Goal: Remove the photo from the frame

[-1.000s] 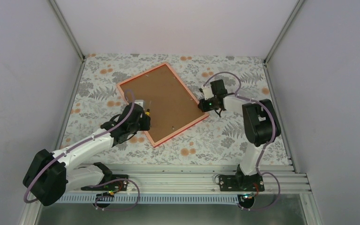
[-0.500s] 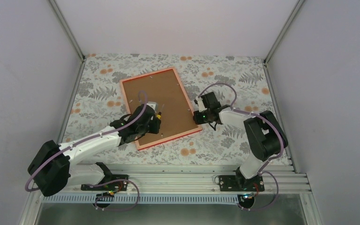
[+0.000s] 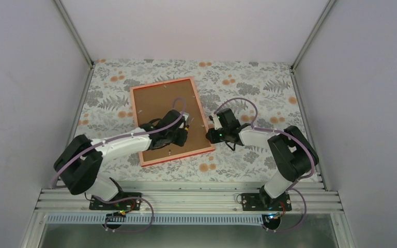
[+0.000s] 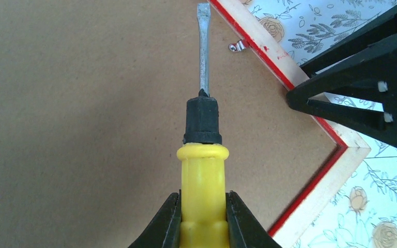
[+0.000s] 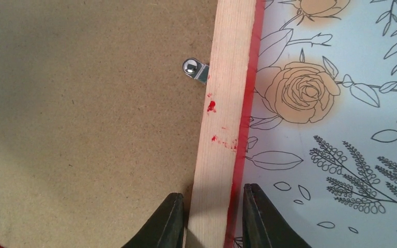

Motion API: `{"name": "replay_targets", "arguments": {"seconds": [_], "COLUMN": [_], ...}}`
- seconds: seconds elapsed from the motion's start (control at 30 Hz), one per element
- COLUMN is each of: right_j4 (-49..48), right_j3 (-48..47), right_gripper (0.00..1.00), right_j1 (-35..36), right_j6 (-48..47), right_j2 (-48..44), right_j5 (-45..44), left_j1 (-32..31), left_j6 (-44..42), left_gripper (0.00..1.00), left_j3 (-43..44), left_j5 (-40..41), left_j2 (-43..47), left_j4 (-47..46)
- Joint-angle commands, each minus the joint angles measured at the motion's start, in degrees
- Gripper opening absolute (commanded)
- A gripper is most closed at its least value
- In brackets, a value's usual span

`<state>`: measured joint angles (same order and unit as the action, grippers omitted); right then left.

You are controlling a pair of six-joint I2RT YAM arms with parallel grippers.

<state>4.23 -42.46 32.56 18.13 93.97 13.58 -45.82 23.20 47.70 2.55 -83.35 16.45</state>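
Floral worktop (image 3: 269, 82), frame (image 3: 155, 103) back-up: your left gripper (image 4: 202, 199) clamps a yellow screwdriver (image 4: 202, 170); right gripper (image 5: 213, 195) straddles the rim, whether pinching it you cannot tell

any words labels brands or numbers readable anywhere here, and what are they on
None: no view shows readable text.
The brown back of the frame is blank, the yellow screwdriver shows no brand, the metal clip is unmarked, and the tablecloth has only a flower print.

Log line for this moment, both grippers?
left gripper: shut on screwdriver, tip near clip | right gripper: straddling frame rim, grip unclear | frame: face down, backing on | photo: hidden
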Motion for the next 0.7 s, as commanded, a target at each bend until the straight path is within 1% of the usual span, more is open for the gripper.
{"name": "replay_targets", "arguments": {"seconds": [0.0, 0.17, 0.33, 0.53, 0.67], "right_j4": [-0.3, 0.5, 0.1, -0.4, -1.2], "right_j3": [1.2, 0.9, 1.5, 2.1, 2.7], "right_gripper": [0.23, 0.23, 0.18, 0.15, 0.13], "right_j1": [0.6, 0.5, 0.3, -0.7, -1.5], "right_j6": [-0.3, -1.4, -2.4, -3.0, -3.0], "right_j2": [0.0, 0.7, 0.2, 0.1, -0.3], "right_j5": [0.0, -2.2, -3.1, -2.9, -2.9], "left_j1": [-0.1, -0.1, 0.1, 0.1, 0.3], "left_j6": [-8.2, -14.5, -19.9, -24.6, -26.1], "left_gripper": [0.02, 0.03, 0.03, 0.02, 0.02], "left_j3": [5.0, 8.4, 11.6, 15.6, 17.5], "left_j5": [0.5, 1.9, 3.1, 2.9, 3.5], "left_j2": [-4.5, -9.4, -14.1, -19.0, -21.5], "left_j4": [3.6, 4.3, 4.7, 5.0, 5.8]}}
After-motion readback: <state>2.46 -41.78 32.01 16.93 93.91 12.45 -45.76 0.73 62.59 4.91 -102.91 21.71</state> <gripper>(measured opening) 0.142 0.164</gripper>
